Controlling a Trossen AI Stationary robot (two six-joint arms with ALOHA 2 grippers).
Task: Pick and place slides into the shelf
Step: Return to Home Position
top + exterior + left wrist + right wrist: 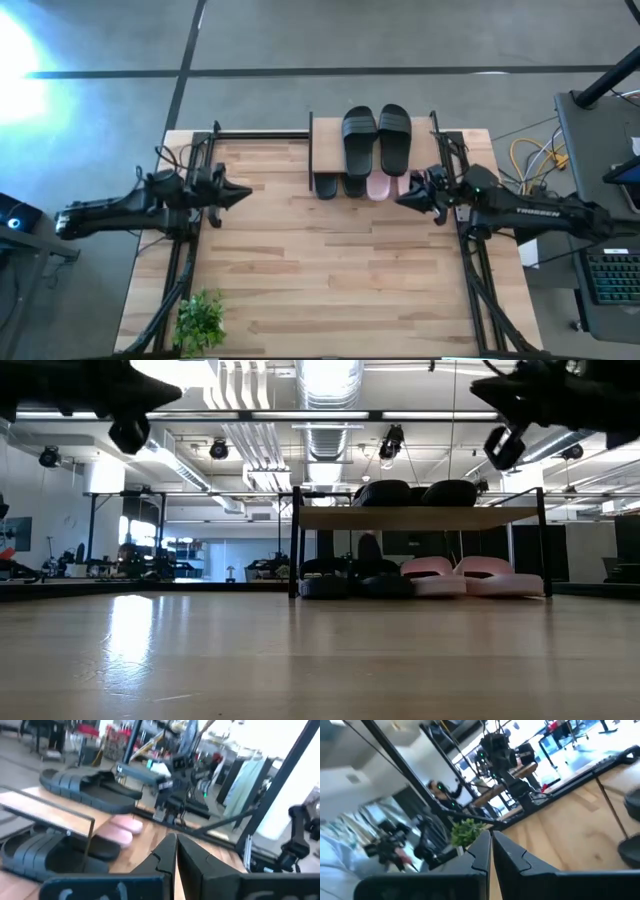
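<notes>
I saw the left gripper [240, 193] hang over the left part of the table [300, 280] and the right gripper [402, 197] just beside the shelf [325, 150], each with its fingers pressed together on nothing. Two black slides [360, 138] lay on its top plank. Another black pair [340, 185] and the pink pair [384, 186] sat underneath.

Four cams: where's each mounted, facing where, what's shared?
High: overhead, straight down; left arm, right arm, left gripper, right gripper.
Low: table-top height, level toward the shelf; grippers overhead.
Left wrist: past its shut jaws toward shelf, right arm.
Right wrist: past its shut jaws toward the plant, left arm.
Shared: high, low, left wrist show the slides.
</notes>
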